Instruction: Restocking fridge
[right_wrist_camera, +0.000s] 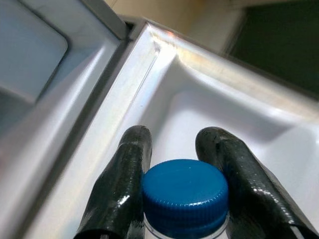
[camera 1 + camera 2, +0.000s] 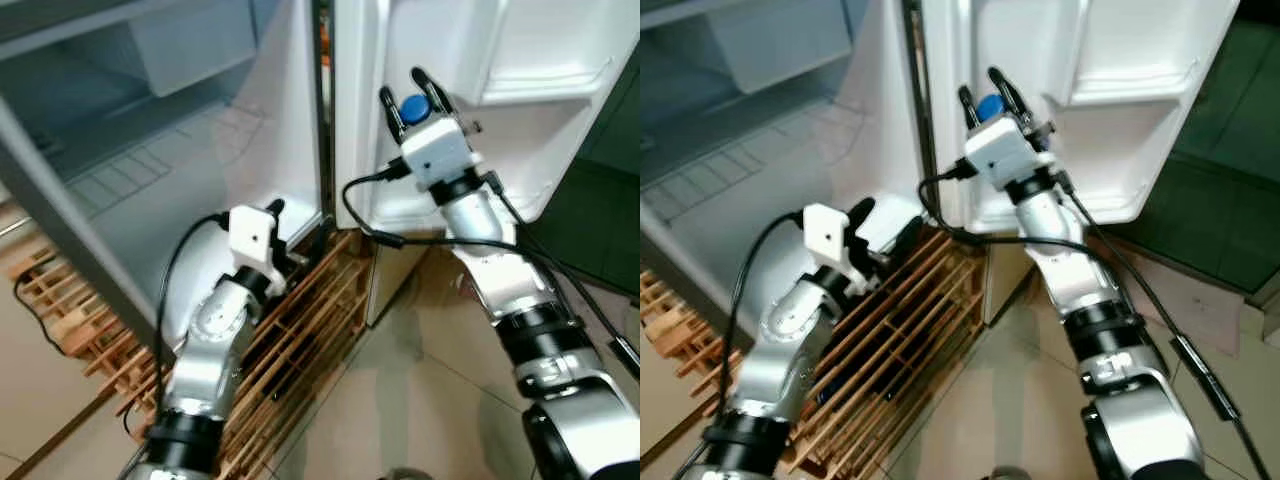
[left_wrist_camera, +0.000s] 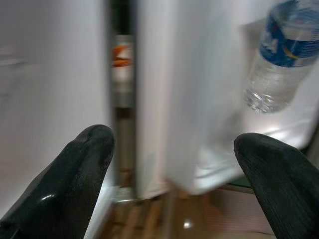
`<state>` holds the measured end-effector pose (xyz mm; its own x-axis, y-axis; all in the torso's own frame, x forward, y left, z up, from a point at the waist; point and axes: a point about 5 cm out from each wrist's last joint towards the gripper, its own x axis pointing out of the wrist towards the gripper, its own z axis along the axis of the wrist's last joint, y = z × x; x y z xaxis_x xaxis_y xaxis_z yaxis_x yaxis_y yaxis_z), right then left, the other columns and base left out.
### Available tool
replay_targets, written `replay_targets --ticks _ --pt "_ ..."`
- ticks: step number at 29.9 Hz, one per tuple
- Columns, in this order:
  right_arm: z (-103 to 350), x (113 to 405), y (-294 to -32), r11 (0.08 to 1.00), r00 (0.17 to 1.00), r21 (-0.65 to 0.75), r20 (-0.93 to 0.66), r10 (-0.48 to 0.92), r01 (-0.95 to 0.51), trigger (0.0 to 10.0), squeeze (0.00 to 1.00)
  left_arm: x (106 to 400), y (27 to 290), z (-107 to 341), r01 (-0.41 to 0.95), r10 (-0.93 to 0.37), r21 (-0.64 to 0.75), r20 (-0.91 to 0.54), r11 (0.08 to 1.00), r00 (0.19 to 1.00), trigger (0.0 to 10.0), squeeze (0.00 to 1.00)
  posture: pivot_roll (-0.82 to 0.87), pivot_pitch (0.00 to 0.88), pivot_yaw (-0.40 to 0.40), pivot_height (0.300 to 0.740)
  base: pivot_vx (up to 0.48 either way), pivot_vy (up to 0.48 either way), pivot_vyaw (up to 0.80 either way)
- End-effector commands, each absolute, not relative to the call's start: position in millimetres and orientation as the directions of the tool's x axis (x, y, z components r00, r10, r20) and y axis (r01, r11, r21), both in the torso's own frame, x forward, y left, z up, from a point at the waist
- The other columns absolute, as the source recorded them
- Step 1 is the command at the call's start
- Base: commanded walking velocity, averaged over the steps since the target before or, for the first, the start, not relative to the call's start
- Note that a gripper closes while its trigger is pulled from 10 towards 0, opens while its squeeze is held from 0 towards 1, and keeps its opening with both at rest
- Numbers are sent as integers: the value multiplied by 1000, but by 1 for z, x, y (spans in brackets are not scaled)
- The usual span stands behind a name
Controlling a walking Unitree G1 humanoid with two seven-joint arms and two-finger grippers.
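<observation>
Open fridge door (image 2: 560, 150) in front of me, white inner liner, dark green floor beyond it on my right. I'm holding a water bottle (image 3: 279, 55) up against that liner with my right gripper (image 1: 174, 174); both fingers (image 1: 124, 184) are clamped on the neck just under the blue cap (image 1: 185, 191). Clear body, blue label, bottom hanging free in the air, not resting on anything yet.

Risks as I'm reading them:
- Grip is only on the neck, so the body could be swinging and knocking the liner or the bin lip on the way in.
- Bottom has to clear the door shelf (image 2: 545, 85) edge; coming in too low, I could be shoving the bottle into the rim and it could be twisting out of my fingers.
- Letting go before the base is seated means a drop onto the tiled floor (image 2: 400, 400).

Containers: door shelf looks empty from what I can see; can't tell the bottle's fill level. Fridge body (image 2: 150, 150) on my left is showing bare shelves.

Left gripper (image 2: 285, 235) is sitting low near the hinge gap, fingers spread wide apart, holding nothing, just above a wooden slatted rack (image 2: 300, 340) on the floor. Swinging that arm carelessly could be catching the rack or the door edge.
</observation>
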<state>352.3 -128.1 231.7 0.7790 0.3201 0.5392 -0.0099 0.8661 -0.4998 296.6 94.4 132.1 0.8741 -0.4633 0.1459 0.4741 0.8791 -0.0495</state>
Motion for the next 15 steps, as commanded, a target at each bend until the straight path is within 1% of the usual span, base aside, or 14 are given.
replay_targets --ticks 1,2,3,4,5,10,15 --pt "250 352 -110 914 740 -392 584 334 -103 10000 0 300 105 135 425 -417 -36 144 904 898 10000 0 -62 0 57 724 0 0 0" --pt "250 352 -110 914 740 -392 584 334 -103 10000 0 300 105 135 425 -417 -36 144 904 898 10000 0 -62 0 57 724 0 0 0" --pt "251 353 -110 927 745 -353 583 324 -126 10000 0 300 105 135 424 -415 -39 144 905 898 10000 0 -62 0 57 724 0 0 0" --pt "256 354 -110 948 756 -277 584 297 -158 10000 0 299 106 135 421 -412 -43 142 906 900 10000 0 -59 0 57 724 0 0 0" --pt "258 355 -110 953 757 -254 587 287 -164 10000 0 299 106 134 419 -409 -45 140 907 902 10000 0 -58 0 57 724 0 0 0" --pt "262 359 -111 963 768 -210 585 261 -168 10000 0 297 106 135 418 -409 -48 137 907 902 10000 0 -57 0 65 724 0 0 0" --pt "260 367 -120 973 792 -165 567 228 -163 10000 0 295 106 138 420 -411 -47 140 906 901 10000 0 -47 3 82 724 0 0 0"
